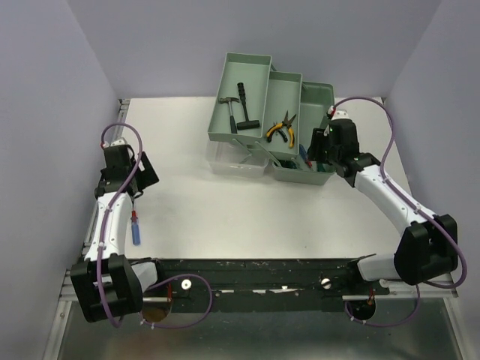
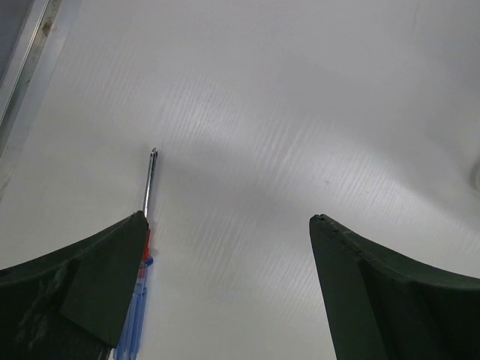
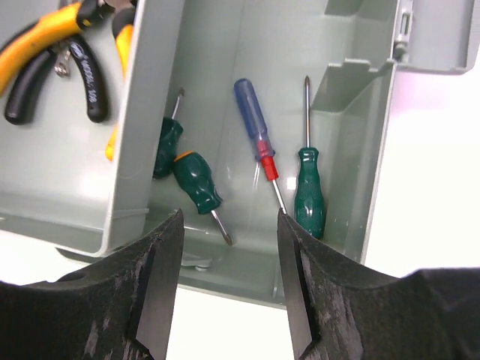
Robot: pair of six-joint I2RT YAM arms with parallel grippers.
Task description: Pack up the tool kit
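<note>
The sage-green toolbox [image 1: 259, 82] stands open at the back, its tiered trays spread. A small hammer [image 1: 241, 106] lies in the left tray and yellow-handled pliers [image 1: 280, 130] in the middle tray. My right gripper [image 1: 312, 154] is open and empty just above the bottom compartment's near wall [image 3: 247, 274]. In that compartment lie a blue-handled screwdriver [image 3: 252, 116] and three green-handled ones [image 3: 310, 191]. My left gripper [image 2: 229, 217] is open and empty over bare table. Another blue-handled screwdriver [image 2: 148, 187] lies beside its left finger, also in the top view [image 1: 136, 229].
A translucent bin stands on the table under the toolbox's left tray. The pliers also show in the right wrist view [image 3: 52, 45]. The white tabletop [image 1: 247, 217] ends at a dark rail along the near edge. Purple walls close in both sides.
</note>
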